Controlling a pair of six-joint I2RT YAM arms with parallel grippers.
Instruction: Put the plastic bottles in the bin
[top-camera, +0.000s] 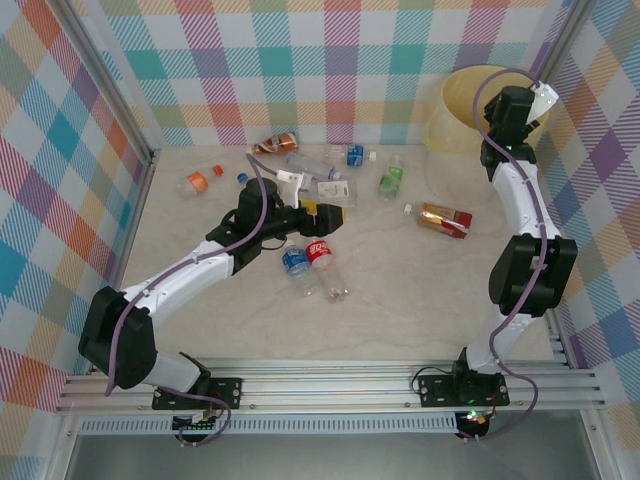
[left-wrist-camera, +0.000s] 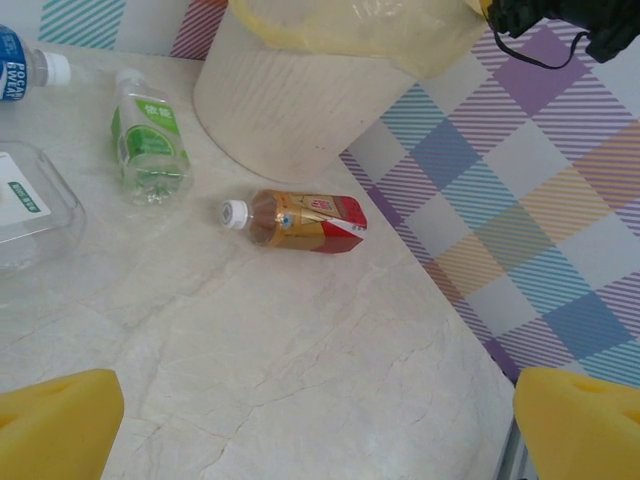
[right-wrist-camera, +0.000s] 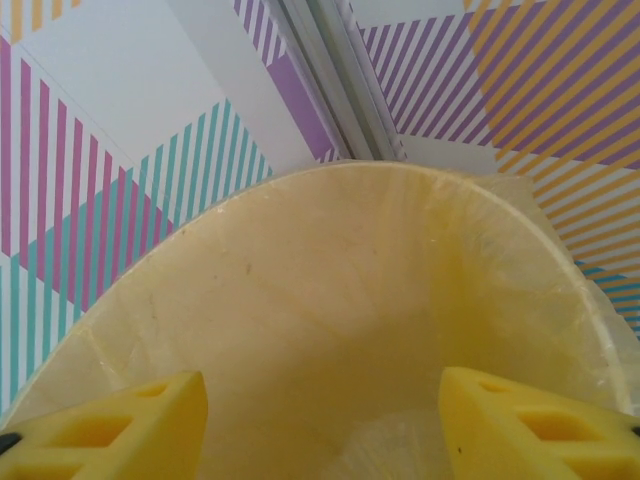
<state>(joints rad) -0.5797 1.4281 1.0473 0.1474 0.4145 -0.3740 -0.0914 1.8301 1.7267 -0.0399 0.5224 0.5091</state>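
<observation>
Bin (top-camera: 462, 100): stands in the far right corner of the table (top-camera: 400, 300), with the yellowish liner folded over its rim. The right claw (top-camera: 518, 108) is held well tilted over its mouth. In the right wrist view the lined interior lies below and between the two yellow fingers (right-wrist-camera: 110, 425).

Right claw: fingers apart with nothing between them, holding nothing.

Bottles seen: all lying on the table outside the bin.
- Red-and-gold bottle (top-camera: 445, 218): on its side ahead of the left claw (top-camera: 328, 217), near the foot of the bin but apart from it. In the left wrist view its white cap points left.
- Green-label bottle (top-camera: 390, 180): ahead of the left claw, left of the red-and-gold one and apart from it.
- Blue-label bottle (top-camera: 352, 155): further ahead and to the left, near the back wall.
- Red-label bottle (top-camera: 325, 262) and a second blue-label bottle (top-camera: 296, 262): side by side, close behind the left claw on the near side.
- Orange-label bottle (top-camera: 200, 181): well off to the left claw's left.
- Brown bottle (top-camera: 275, 143): against the back wall.

Clear flat container (left-wrist-camera: 25, 205): just ahead-left of the left claw.

Left claw: spread wide and empty, over mid-table.
</observation>
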